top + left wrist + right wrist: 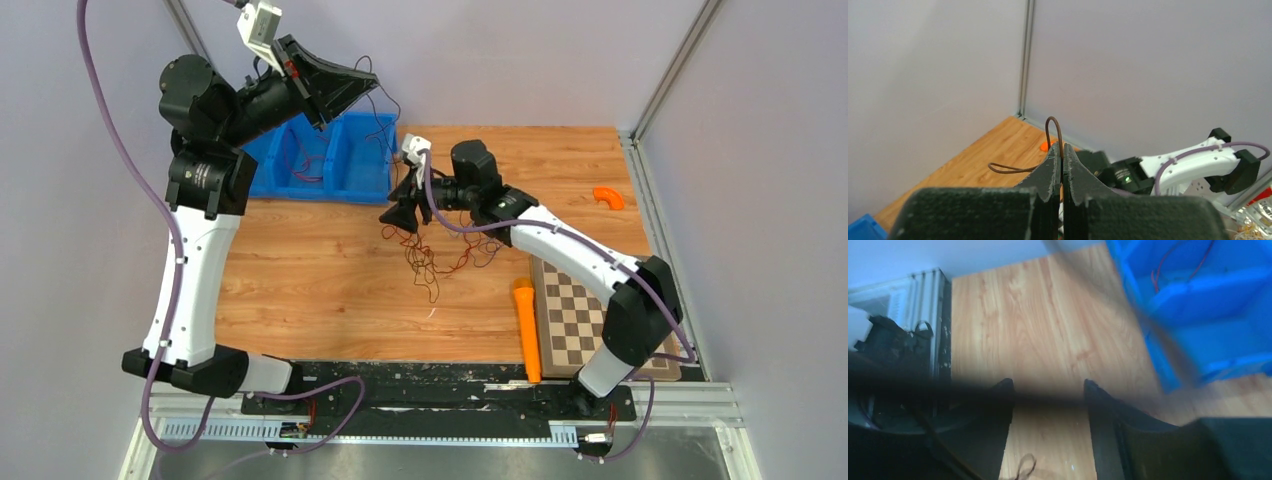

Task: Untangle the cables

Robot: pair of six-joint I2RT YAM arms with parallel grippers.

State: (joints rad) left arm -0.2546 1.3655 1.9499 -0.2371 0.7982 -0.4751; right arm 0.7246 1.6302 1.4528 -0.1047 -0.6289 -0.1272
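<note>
A wooden table (330, 290) sat inside pale grey walls. From above, a blue bin (345, 165) occupied its 11 o'clock corner, with a thin red wire (305, 170) lying inside it. The cables (435, 255), a loose snarl of red and dark strands, lay near the table's middle.

The left gripper (370, 85) was raised high over the bin, clenched tight on one dark cable (1054, 120). That cable arched out above the pressed fingertips and looped away toward 9 o'clock in the left wrist view. From above, the same strand trailed down toward the snarl.

The right gripper (400, 215) hung just at 11 o'clock of the tangle, well above the wood. In its wrist view the fingers (1003, 405) stood apart with bare wood between them, and a blurred dark streak crossed the frame.

A checkerboard (570, 310) lay at 4 o'clock, an orange stick (526, 330) along its left edge, and an orange curved piece (608, 197) at 2 o'clock.
</note>
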